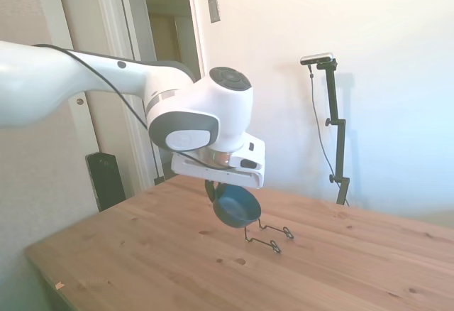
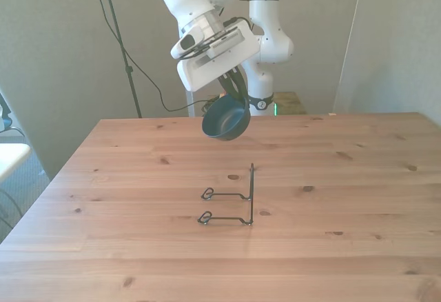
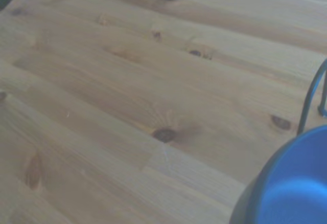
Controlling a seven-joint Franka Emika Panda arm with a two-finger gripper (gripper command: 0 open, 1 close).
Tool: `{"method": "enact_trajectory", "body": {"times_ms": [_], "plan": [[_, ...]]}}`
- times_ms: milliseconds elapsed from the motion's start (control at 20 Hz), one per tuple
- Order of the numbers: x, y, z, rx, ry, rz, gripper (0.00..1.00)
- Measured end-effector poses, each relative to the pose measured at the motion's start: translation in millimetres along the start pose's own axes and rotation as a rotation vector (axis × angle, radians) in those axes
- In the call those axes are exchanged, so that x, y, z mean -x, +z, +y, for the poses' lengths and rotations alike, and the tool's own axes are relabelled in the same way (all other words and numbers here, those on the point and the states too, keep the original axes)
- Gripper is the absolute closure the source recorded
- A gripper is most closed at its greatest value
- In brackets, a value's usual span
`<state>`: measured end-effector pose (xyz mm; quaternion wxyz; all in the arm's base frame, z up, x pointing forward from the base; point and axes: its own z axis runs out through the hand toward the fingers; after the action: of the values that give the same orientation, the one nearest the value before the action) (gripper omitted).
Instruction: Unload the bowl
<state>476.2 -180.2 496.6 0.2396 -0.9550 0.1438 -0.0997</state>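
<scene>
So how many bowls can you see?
1. The blue bowl hangs tilted in the gripper, held up in the air above the table, away from the wire rack. No other bowl shows in any view.

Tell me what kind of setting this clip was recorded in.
Probably an indoor room used as a robot test space, not a kitchen: a bare wooden table, plain walls and a doorway. Only the bowl, held in the gripper, and a wire rack are out.
</scene>
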Motion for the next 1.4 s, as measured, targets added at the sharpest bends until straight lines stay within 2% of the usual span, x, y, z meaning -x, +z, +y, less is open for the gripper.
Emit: {"method": "enact_trajectory", "body": {"times_ms": [350,700,850,900,1400], "plan": [[52.4,83.7,-31.2,0.128,-0.023,-0.120,1.00],[55.4,146.2,-40.3,0.272,0.010,-0.069,1.00],[52.9,155.7,-43.1,0.295,0.027,-0.066,1.00],[52.5,155.6,-43.7,0.297,0.029,-0.066,0.00],[51.9,162.1,-39.7,0.324,0.059,-0.077,0.00]]}}
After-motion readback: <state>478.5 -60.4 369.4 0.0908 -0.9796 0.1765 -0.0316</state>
